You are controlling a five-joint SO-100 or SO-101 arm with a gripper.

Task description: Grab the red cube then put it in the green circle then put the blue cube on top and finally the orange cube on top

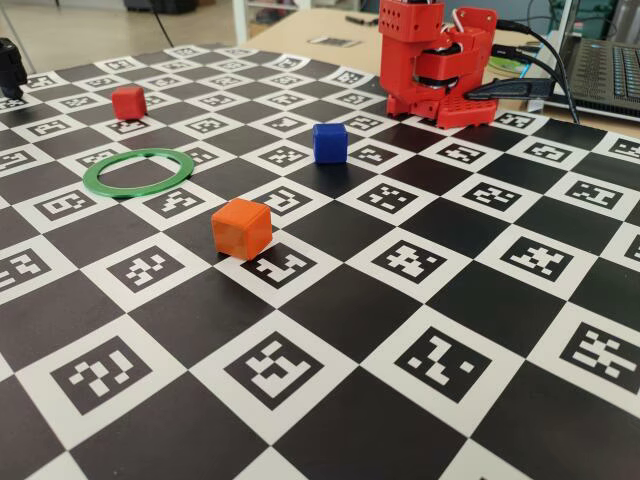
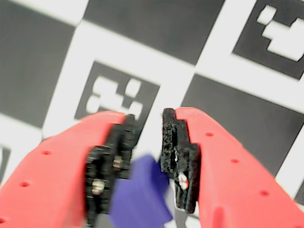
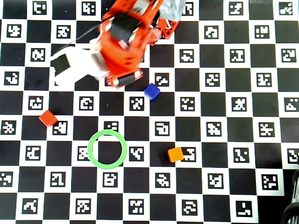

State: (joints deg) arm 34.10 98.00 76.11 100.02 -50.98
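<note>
Three matte cubes (image 3: 47, 118), (image 3: 152, 91), (image 3: 175, 154), thin flat green ring (image 3: 107, 149), checkered board (image 3: 224, 116)

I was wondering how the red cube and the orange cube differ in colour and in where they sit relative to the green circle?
The red cube is a deeper red; the orange cube is lighter and yellower. In the overhead view the red cube lies left of the green circle and slightly above it, while the orange cube lies to its right, level with it. Both look the same size, rest on the checkered mat outside the ring, and are untouched.
</note>
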